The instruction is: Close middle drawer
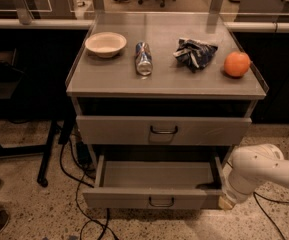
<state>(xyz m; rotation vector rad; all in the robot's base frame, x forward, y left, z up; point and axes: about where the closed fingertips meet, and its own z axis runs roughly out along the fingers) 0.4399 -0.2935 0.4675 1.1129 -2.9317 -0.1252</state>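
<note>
We see middle drawer (154, 197) pulled out below tabletop (169, 81) front edge. The claw (227, 202) is at its right front corner, state unclear. Stiff metal, probably slides light; we'd push the front panel.

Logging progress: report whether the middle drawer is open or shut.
Open: grey metal middle drawer pulled out, interior showing; gripper at its right front corner.
</note>
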